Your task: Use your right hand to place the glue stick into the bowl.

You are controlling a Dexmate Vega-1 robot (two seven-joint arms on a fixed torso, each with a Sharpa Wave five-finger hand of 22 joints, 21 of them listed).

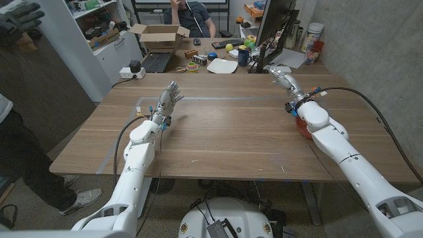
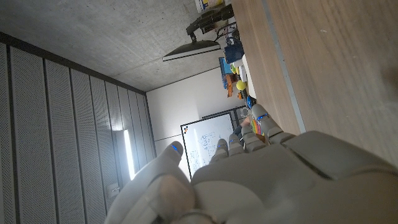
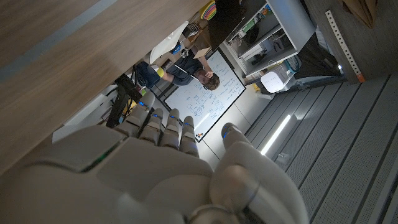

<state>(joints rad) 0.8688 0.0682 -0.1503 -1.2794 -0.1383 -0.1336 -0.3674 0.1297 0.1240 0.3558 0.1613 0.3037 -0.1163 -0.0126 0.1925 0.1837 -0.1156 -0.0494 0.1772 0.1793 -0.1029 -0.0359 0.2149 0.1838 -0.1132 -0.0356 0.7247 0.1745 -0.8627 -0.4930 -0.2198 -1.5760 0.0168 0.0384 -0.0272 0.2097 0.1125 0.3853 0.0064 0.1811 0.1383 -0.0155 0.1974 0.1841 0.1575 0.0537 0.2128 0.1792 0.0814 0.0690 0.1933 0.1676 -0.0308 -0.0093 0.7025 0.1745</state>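
Note:
My right hand [image 1: 281, 77] hovers over the far right part of the wooden table [image 1: 225, 139], its fingers stretched out and holding nothing. In the right wrist view the right hand [image 3: 155, 174] has its fingers straight and its thumb apart from them. A red rounded object [image 1: 305, 127] lies under my right forearm and is mostly hidden by it; I cannot tell whether it is the bowl. My left hand [image 1: 168, 100] is raised over the table's left middle with its fingers spread and nothing in it. The left wrist view also shows the left hand [image 2: 267, 180] holding nothing.
A pale tape line [image 1: 218, 99] runs across the far part of the table. Behind it stands a cluttered desk with a monitor [image 1: 274, 26], a cardboard box [image 1: 158, 33] and a seated person [image 1: 192, 16]. Another person [image 1: 20, 152] stands at the table's left edge.

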